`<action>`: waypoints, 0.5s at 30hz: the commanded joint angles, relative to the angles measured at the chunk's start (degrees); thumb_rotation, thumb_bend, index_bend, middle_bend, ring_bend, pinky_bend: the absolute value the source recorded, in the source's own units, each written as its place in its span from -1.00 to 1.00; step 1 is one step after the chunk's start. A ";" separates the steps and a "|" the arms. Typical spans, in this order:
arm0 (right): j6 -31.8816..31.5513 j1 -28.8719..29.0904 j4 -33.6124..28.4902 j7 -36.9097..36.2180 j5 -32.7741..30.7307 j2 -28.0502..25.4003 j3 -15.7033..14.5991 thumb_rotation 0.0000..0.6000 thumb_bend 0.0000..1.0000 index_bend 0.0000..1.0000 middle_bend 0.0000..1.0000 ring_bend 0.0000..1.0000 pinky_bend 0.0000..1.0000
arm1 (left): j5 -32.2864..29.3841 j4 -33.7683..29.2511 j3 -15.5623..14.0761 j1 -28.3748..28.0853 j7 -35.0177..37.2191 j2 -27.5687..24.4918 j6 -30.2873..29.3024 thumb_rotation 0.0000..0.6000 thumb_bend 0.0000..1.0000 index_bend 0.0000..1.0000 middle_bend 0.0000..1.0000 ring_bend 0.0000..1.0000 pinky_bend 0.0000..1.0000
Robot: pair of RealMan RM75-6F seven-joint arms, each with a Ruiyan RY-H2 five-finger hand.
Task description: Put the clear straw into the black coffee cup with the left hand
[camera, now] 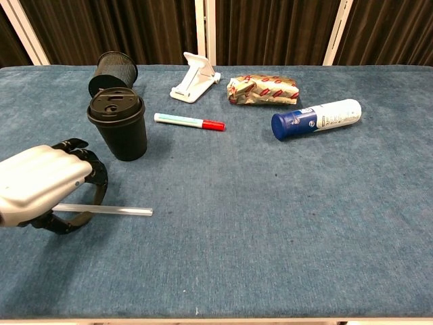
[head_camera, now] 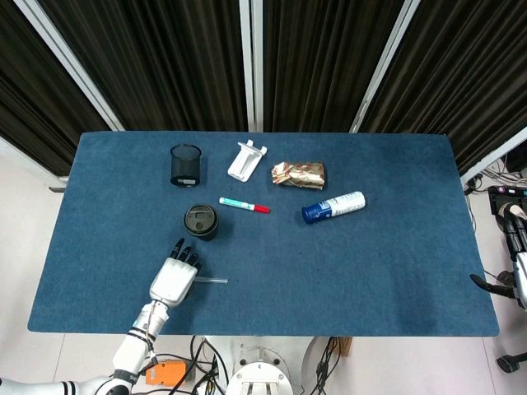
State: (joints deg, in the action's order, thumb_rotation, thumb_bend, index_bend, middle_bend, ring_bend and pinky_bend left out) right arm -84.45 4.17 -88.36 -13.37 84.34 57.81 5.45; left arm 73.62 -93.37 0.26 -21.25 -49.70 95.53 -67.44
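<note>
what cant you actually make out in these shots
- Left hand's grip: in the chest view its back covers the near end of the straw; contact can't be confirmed.
- Straw in the head view: thin and faint, mostly under the hand.
- Right hand: cut off by the head view's right edge, absent from the chest view.
- Cup lid opening: too small to judge.

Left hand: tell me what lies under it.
Under the left hand, the clear straw lies on the blue table, its free end sticking out to the right. The hand covers the other end; whether the fingers grip it is hidden.
</note>
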 commanded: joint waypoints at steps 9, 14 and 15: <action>-0.46 -0.33 -0.33 -0.02 -0.04 -0.33 0.03 1.00 -0.74 -1.00 -0.86 -1.00 -0.96 | 3.59 -3.27 -0.18 1.94 9.52 -4.49 -4.98 1.00 -0.26 0.10 -0.38 -0.70 -1.00; 0.19 -0.16 -0.38 0.30 0.02 -0.20 -0.23 1.00 -0.74 -1.00 -0.86 -1.00 -0.96 | 7.35 -8.04 0.86 4.63 22.67 -10.96 -10.49 1.00 -0.26 0.10 -0.37 -0.70 -1.00; 0.36 -0.11 -0.39 0.36 0.04 -0.15 -0.29 1.00 -0.74 -1.00 -0.86 -1.00 -0.96 | 7.83 -8.90 1.25 5.06 25.36 -12.24 -11.40 1.00 -0.26 0.10 -0.37 -0.70 -1.00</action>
State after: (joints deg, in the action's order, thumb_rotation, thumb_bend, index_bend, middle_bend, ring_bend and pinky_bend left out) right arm -84.14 4.02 -88.74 -13.05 84.37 57.63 5.20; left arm 78.73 -98.74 0.57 -18.26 -32.33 87.94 -74.89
